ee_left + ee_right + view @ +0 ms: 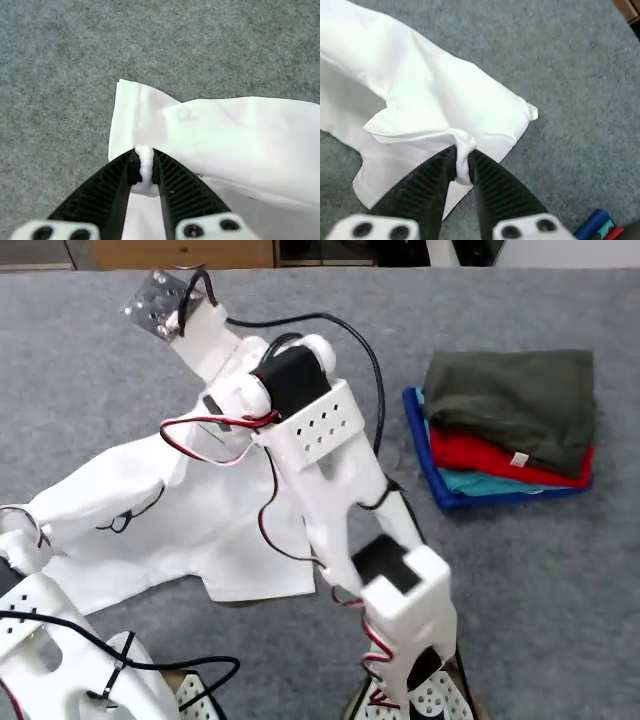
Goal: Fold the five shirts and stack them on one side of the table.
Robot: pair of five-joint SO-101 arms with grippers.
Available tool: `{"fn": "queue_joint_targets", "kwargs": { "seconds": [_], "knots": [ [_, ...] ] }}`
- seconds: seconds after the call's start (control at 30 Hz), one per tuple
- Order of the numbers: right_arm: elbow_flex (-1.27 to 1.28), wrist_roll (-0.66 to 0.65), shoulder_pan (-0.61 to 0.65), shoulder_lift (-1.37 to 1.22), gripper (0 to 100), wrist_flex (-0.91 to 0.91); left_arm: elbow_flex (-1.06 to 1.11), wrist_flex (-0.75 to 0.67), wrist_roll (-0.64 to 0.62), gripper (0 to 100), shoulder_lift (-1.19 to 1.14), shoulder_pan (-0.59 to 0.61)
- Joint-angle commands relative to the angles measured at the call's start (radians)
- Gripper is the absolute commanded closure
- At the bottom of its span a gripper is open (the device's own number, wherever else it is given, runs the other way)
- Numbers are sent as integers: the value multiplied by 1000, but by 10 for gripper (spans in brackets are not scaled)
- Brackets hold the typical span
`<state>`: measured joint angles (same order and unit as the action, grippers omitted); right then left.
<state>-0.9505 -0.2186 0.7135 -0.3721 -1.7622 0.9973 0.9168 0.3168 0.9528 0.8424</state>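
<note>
Loosely doubled, the white shirt [230,560] lies creased and puffy.

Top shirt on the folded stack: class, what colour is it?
The top shirt is dark olive green, clearest in the high view.

Surface: your table had a grey, felt-like fabric table cover [540,590] | Behind: you had a light-brown wooden furniture panel [180,252] along its far edge | Light: was even.
</note>
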Motion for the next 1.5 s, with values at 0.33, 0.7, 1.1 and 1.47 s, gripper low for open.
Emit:
{"fn": "queue_joint_targets", "kwargs": {
  "seconds": [0.33, 0.7, 1.1, 1.47],
  "knots": [
    [921, -41, 5, 424, 996, 448, 57, 9, 81, 981, 28, 86],
    [1405, -78, -127, 645, 996, 664, 158, 9, 161, 981, 30, 104],
    [1702, -112, -61, 914, 996, 667, 172, -54, 199, 981, 30, 157],
    [1811, -110, 38, 951, 996, 721, 245, -58, 230, 981, 30, 161]
  ]
}}
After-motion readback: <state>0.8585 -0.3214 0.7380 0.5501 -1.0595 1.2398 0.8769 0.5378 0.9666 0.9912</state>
